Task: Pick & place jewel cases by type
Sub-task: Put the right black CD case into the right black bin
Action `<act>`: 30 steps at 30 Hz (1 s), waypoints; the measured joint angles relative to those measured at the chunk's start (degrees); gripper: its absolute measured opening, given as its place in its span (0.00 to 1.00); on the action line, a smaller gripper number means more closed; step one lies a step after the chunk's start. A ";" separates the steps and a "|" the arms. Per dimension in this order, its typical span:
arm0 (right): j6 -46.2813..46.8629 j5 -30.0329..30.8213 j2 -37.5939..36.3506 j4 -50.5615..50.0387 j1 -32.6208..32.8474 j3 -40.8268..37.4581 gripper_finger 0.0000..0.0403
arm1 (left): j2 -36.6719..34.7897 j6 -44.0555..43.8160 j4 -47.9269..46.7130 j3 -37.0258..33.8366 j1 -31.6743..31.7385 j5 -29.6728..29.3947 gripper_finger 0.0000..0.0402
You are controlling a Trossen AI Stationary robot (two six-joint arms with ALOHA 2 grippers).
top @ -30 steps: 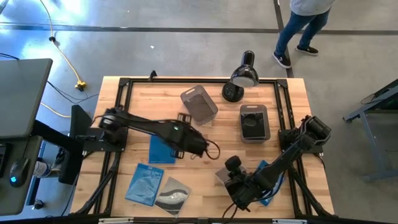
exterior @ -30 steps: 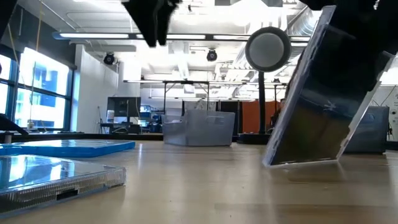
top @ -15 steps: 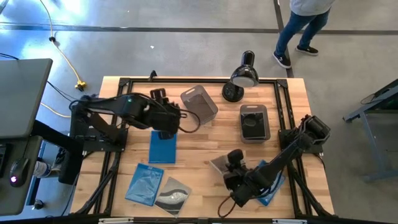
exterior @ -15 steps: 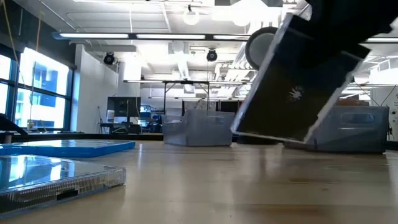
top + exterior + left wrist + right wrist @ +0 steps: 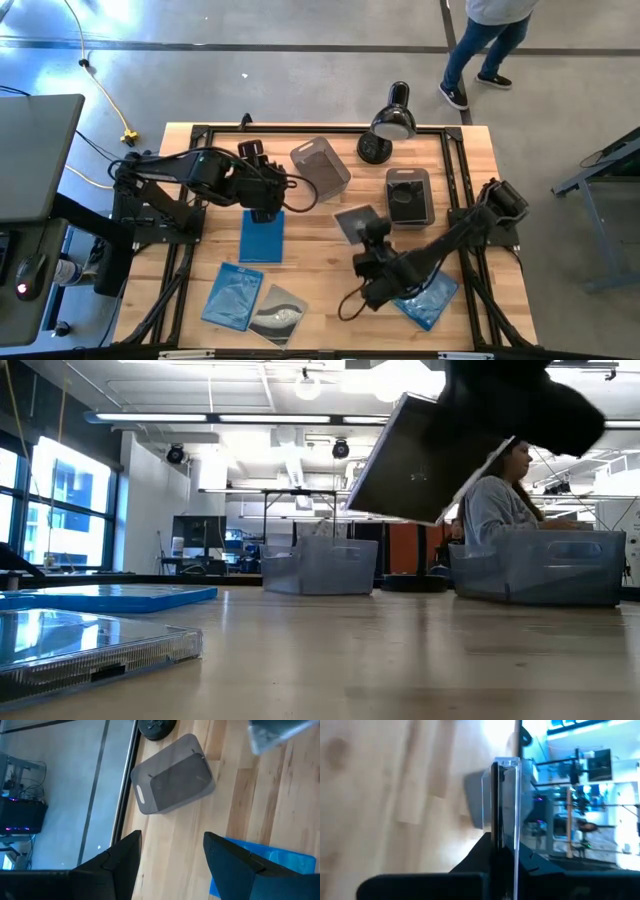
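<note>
lifted dark case (image 5: 425,460) now clears wooden table (image 5: 400,660).

From overhead I see the wooden worktop (image 5: 320,205) evenly and brightly lit, with only short, soft shadows under the arms. At table height, ceiling strip lights (image 5: 160,418) glow white and blow out near the upper edge, and a window (image 5: 62,495) at the side is washed out by daylight. The nearest clear case (image 5: 95,645) mirrors that light and looks sharp, in focus. My right tool (image 5: 520,405) is a dark silhouette against the glare. In the right wrist view the wood grain is smeared and the room beyond is overexposed blue-white.
</note>
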 joint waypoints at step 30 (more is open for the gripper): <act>19.71 -25.75 -7.78 -31.29 -5.22 -15.65 0.05 | 0.01 1.33 -0.01 -0.02 -0.01 -0.56 0.52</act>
